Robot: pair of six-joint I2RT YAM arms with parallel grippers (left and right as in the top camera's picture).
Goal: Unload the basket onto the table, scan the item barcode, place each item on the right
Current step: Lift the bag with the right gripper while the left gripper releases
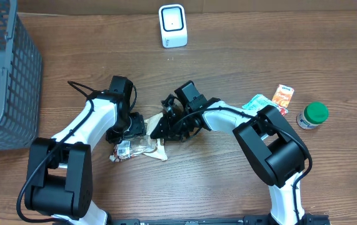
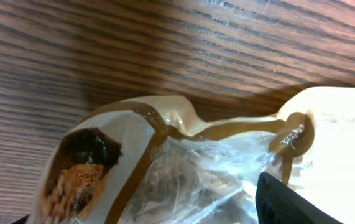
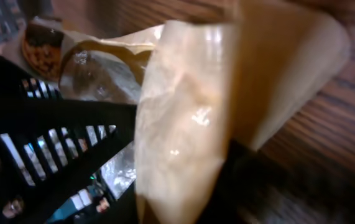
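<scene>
a clear snack packet (image 1: 139, 149) lies in the middle of the bench (image 1: 197, 187), nearer than the white scanner (image 1: 172, 25). the right hand (image 1: 160, 128) is closing on its right edge. the left hand (image 1: 131, 129) sits over its left part; i cannot tell whether it is open or closed.

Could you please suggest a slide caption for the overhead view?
Left gripper and right gripper meet at a snack packet mid-table, with the white scanner beyond them.
</scene>
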